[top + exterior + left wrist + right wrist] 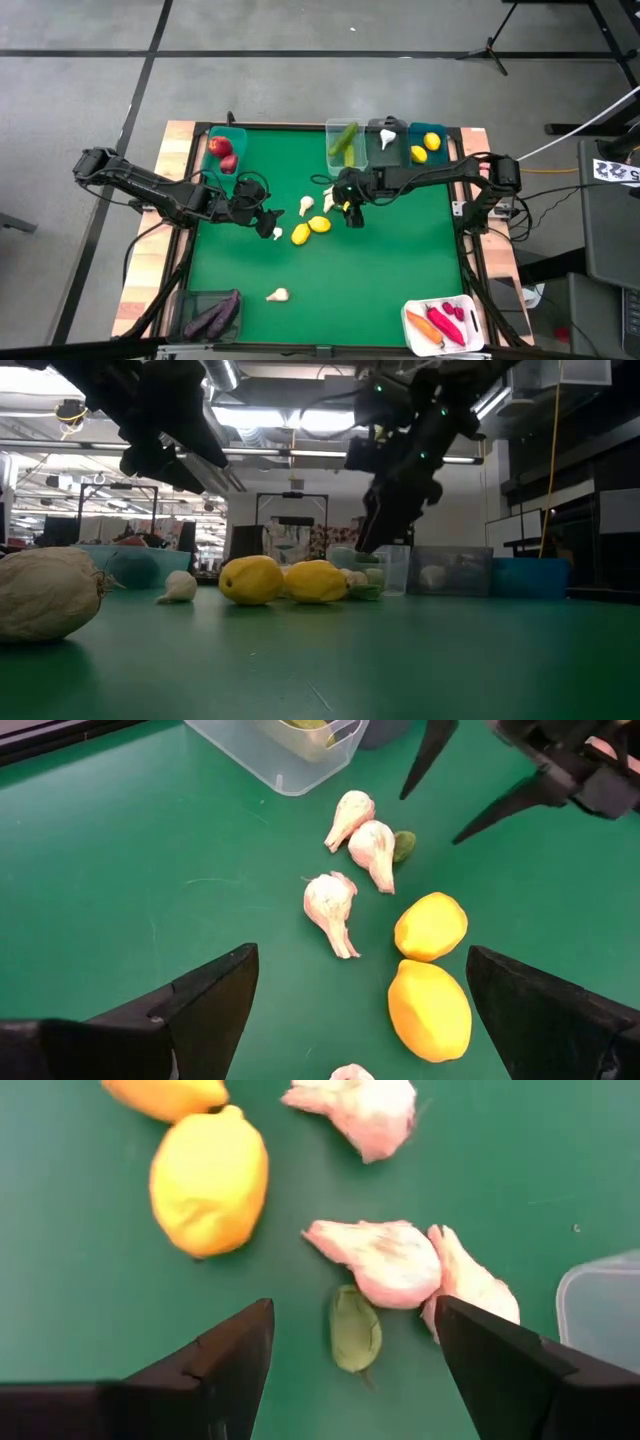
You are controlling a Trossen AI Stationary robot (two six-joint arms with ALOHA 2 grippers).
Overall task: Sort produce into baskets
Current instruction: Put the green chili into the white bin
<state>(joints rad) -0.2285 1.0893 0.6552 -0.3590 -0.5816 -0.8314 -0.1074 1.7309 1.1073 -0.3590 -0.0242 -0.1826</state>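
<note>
Two yellow lemons (309, 229) lie on the green table's middle, with white garlic bulbs (306, 205) beside them, one garlic bulb (278, 232) to their left and another garlic bulb (277, 294) nearer the front. My left gripper (266, 221) is open and empty, just left of the lemons (430, 970). My right gripper (351, 214) is open and empty above the table, over two garlic bulbs (400, 1265) and a small green vegetable (355, 1330); its fingers stand apart from them.
Along the far edge stand a teal bin (226, 150) with red apples, a clear bin (345, 145) with cucumbers, a dark grey bin (386, 140) with garlic and a teal bin (428, 146) with lemons. A grey bin (213, 315) with eggplants stands near left, a white bin (445, 325) with carrot and peppers near right.
</note>
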